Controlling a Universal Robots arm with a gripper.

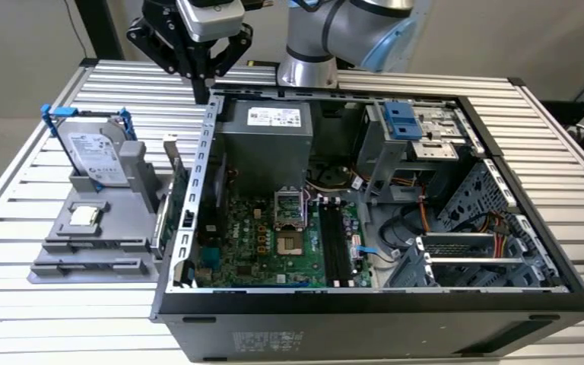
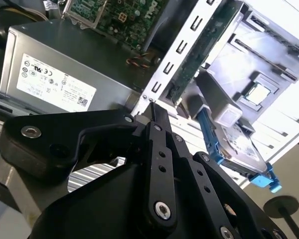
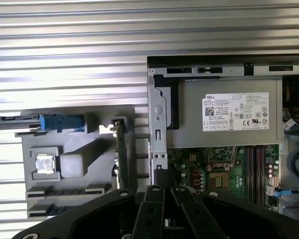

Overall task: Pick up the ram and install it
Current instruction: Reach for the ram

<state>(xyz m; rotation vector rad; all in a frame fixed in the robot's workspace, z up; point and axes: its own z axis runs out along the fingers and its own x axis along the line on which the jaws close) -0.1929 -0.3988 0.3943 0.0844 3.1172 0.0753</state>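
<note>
The expansion card is a thin dark green board standing on edge in the grey holder (image 1: 94, 251), close against the outer wall of the open computer case (image 1: 373, 304). Both wrist views show it edge-on (image 3: 120, 149) (image 2: 199, 55). My black gripper (image 1: 203, 93) hangs above the case's far corner on the exterior view's left, well above the card and apart from it. Its fingers are shut with nothing between them (image 3: 163, 178) (image 2: 153, 108). The motherboard's dark memory slots (image 1: 334, 245) (image 3: 254, 164) lie inside the case.
A silver hard drive in a blue frame (image 1: 99, 156) stands on the holder, with a small square chip (image 1: 84, 215) in front of it. A grey power supply (image 1: 265, 129) and a drive cage (image 1: 424, 129) stand inside the case. The table (image 1: 28, 319) is slatted metal.
</note>
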